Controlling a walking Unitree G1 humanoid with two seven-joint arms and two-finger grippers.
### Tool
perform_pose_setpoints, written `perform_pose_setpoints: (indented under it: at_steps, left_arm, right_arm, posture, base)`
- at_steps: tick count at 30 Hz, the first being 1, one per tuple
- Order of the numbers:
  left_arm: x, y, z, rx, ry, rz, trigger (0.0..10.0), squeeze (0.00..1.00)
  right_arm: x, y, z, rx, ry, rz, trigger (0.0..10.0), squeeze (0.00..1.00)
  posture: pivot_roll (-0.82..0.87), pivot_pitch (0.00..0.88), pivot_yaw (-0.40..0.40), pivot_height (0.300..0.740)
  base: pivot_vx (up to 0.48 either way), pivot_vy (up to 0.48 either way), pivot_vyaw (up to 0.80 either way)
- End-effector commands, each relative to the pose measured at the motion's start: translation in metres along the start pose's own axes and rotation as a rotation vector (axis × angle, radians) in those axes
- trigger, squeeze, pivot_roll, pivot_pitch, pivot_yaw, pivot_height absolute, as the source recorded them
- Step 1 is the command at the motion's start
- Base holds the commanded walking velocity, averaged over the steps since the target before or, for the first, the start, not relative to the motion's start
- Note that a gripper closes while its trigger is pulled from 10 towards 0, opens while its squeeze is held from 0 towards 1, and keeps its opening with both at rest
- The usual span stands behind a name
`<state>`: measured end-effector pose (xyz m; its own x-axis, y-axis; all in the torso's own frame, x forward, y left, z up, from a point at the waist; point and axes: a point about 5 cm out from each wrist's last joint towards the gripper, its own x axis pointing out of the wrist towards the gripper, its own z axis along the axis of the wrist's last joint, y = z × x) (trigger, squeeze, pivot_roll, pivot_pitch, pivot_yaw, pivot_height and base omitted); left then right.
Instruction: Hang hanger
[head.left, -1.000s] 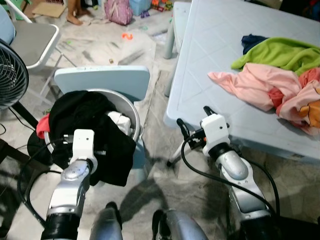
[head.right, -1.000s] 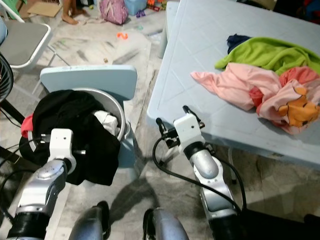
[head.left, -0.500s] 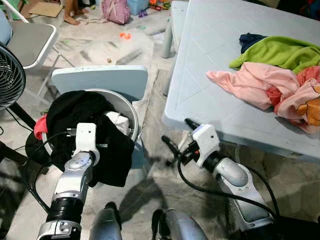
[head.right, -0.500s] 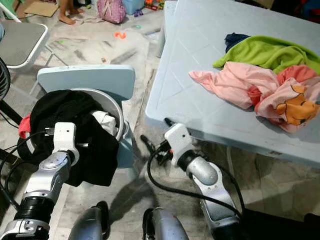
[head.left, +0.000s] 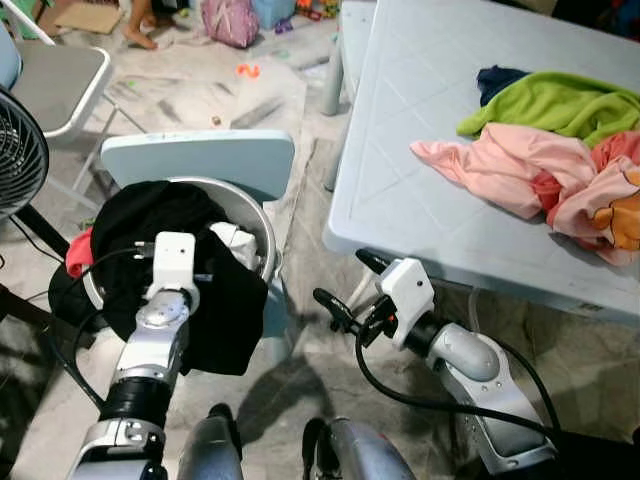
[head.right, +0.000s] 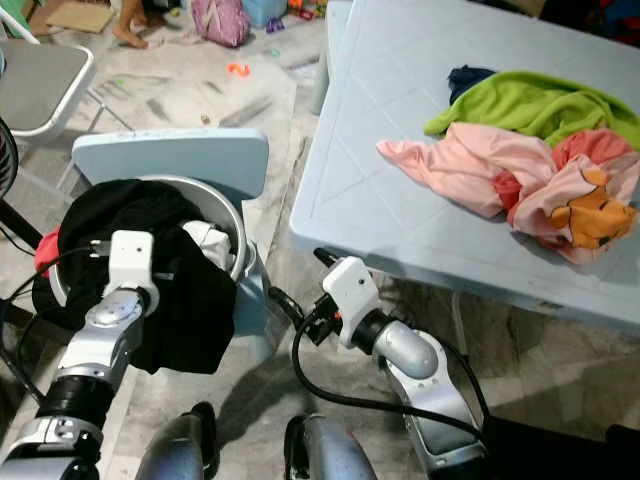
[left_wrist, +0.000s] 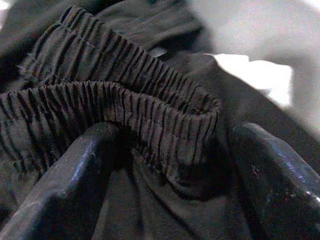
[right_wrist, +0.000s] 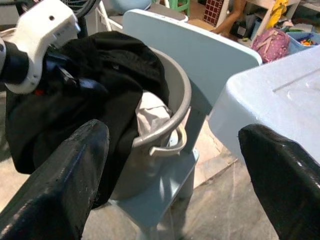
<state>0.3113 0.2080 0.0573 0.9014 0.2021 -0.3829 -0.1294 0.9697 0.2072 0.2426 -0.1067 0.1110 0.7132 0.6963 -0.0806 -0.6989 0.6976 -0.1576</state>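
hanging not yet begun; no hanger in sight.
left gripper (left_wrist: 165, 165) straddled black ribbed-waist garment (head.left: 190, 250) in grey metal tub (head.right: 225, 215), fingers apart; right gripper (head.left: 340, 290) wide open, empty.

The left pincer (head.right: 160, 275) rests on black clothes (head.right: 150, 260) heaped in a grey bucket (head.right: 232, 225) beside the table (head.right: 400, 180).

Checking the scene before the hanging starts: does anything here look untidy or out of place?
Yes. The black garment spills over the rim of the grey bucket, which sits on a pale blue chair. Clothes lie crumpled on the table, and small items litter the floor.
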Motion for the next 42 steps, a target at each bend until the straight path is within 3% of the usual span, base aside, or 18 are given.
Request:
perform_pose_setpoints:
  at_steps: [1,15,21,29,42]
  left_arm:
    - [0.000,0.008,-0.006,0.004,0.007,0.049,0.0,0.00]
    - [-0.004,0.018,-0.004,-0.019,-0.072,0.138,0.0,0.00]
    - [-0.025,0.042,-0.016,-0.042,-0.114,0.274,0.0,0.00]
    - [-0.040,0.058,-0.033,-0.050,-0.097,0.334,0.0,0.00]
    - [-0.041,0.049,-0.030,-0.126,-0.117,0.320,0.0,0.00]
  right_arm:
    - [-0.005,0.001,-0.003,0.005,0.016,0.009,10.0,0.00]
    - [-0.004,0.001,-0.003,-0.015,0.021,0.014,10.0,0.00]
    - [-0.002,-0.002,-0.002,-0.031,0.020,0.019,10.0,0.00]
    - [0.002,-0.002,-0.002,-0.046,0.018,0.029,10.0,0.00]
    - [0.004,-0.005,-0.001,-0.075,0.015,0.032,10.0,0.00]
  posture:
    - [-0.08,0.217,-0.133,0.740]
    - [-0.06,0.206,-0.148,0.740]
    - [-0.05,0.197,-0.153,0.740]
    - [-0.04,0.189,-0.161,0.740]
    - [-0.05,0.177,-0.162,0.740]
  base:
    - [0.000,0.000,0.00]
    - [0.000,0.000,0.00]
    - [0.000,0.000,0.00]
    - [0.000,0.000,0.00]
    - [0.000,0.000,0.00]
